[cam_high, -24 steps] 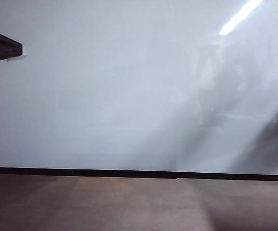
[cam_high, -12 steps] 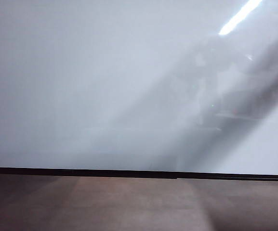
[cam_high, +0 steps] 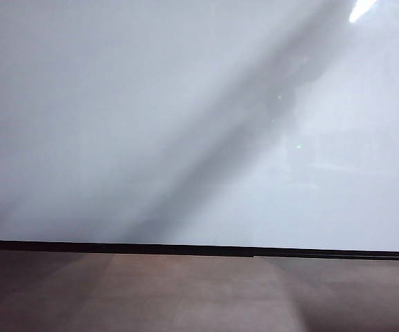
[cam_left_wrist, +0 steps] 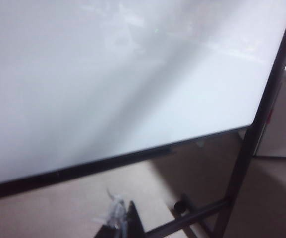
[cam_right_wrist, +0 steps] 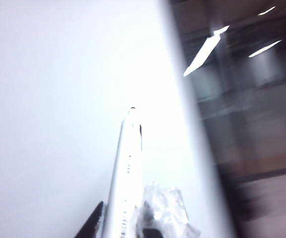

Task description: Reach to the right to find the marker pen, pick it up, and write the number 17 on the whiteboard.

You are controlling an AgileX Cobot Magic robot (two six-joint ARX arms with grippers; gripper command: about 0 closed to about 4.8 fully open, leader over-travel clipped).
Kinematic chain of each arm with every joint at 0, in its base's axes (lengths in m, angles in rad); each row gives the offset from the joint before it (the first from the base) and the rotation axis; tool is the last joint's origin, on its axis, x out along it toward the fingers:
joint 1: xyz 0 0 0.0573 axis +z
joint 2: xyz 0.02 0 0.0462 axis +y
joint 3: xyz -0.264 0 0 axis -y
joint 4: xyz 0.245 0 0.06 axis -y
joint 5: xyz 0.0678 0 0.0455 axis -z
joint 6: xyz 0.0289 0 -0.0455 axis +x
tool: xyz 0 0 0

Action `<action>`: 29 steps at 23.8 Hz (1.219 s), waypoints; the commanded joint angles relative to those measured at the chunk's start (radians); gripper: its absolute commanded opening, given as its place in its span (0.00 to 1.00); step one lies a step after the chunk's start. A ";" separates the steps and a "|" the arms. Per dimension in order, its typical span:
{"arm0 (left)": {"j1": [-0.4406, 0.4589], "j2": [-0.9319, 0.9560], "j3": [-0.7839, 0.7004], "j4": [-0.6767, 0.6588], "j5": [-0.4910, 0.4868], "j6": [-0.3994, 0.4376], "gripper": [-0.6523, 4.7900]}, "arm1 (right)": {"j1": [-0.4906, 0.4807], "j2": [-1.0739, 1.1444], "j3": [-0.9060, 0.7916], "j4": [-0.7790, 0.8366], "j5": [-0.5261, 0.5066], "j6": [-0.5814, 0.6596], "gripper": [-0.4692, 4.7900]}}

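Note:
The whiteboard (cam_high: 116, 124) fills the exterior view, glossy white and blank, with a thin black strip (cam_high: 185, 248) along its lower edge. My right gripper (cam_right_wrist: 123, 229) is shut on the marker pen (cam_right_wrist: 128, 168), a white barrel whose dark tip (cam_right_wrist: 132, 108) points at the whiteboard (cam_right_wrist: 58, 99). Whether the tip touches it I cannot tell. My left gripper (cam_left_wrist: 122, 225) shows only its dark fingertips with white tape, together with nothing held, below the whiteboard (cam_left_wrist: 108, 74). Neither gripper shows clearly in the exterior view.
A brown-grey matte surface (cam_high: 185, 297) lies below the board. The board's dark stand post (cam_left_wrist: 266, 114), a crossbar and a caster wheel (cam_left_wrist: 181, 205) are in the left wrist view. Crumpled clear tape (cam_right_wrist: 165, 208) clings to a right finger. A broad diagonal shadow (cam_high: 240, 138) crosses the board.
The dark left gripper at the exterior view's left edge has slid out of sight. The shadow and reflections on the board's right half have swept upward and leftward.

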 commanded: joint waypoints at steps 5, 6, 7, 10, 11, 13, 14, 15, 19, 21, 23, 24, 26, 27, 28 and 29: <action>0.000 0.036 0.290 -0.072 0.004 0.005 0.11 | 0.587 0.149 0.054 0.023 0.389 -0.093 0.07; 0.000 0.073 0.350 -0.070 0.005 0.004 0.11 | 0.631 0.222 0.100 0.036 0.394 -0.093 0.07; 0.000 0.092 0.376 -0.070 0.004 0.005 0.11 | 0.646 0.271 0.135 0.039 0.394 -0.094 0.07; 0.001 0.190 0.468 -0.045 0.005 0.004 0.11 | 0.696 0.425 0.264 0.039 0.387 -0.093 0.07; 0.001 0.209 0.480 -0.033 0.005 0.004 0.11 | 0.711 0.454 0.290 0.040 0.387 -0.094 0.07; 0.001 0.249 0.497 0.003 0.004 0.004 0.11 | 0.737 0.511 0.338 0.056 0.388 -0.111 0.07; 0.001 0.268 0.504 0.016 0.004 0.005 0.11 | 0.745 0.539 0.362 0.063 0.389 -0.113 0.07; 0.001 0.293 0.511 0.032 0.004 0.005 0.11 | 0.750 0.558 0.379 0.066 0.390 -0.114 0.07; 0.001 0.369 0.537 0.042 0.004 0.005 0.11 | 0.753 0.626 0.431 0.085 0.391 -0.113 0.07; 0.001 0.388 0.546 0.042 0.005 0.005 0.11 | 0.753 0.643 0.443 0.095 0.414 -0.111 0.07; 0.001 0.391 0.546 0.047 0.004 0.004 0.11 | 0.752 0.644 0.444 0.099 0.438 -0.111 0.07; 0.001 0.391 0.546 0.046 0.004 0.004 0.11 | 0.751 0.644 0.444 0.103 0.439 -0.112 0.07; 0.001 0.391 0.546 0.048 0.004 0.004 0.11 | 0.750 0.644 0.444 0.109 0.441 -0.116 0.07; 0.001 0.391 0.547 0.048 0.004 0.004 0.11 | 0.749 0.644 0.444 0.110 0.448 -0.117 0.07; 0.001 0.391 0.548 0.047 0.004 0.004 0.11 | 0.749 0.644 0.444 0.112 0.462 -0.126 0.07; 0.001 0.391 0.549 0.047 0.005 0.004 0.11 | 0.749 0.644 0.444 0.113 0.470 -0.134 0.07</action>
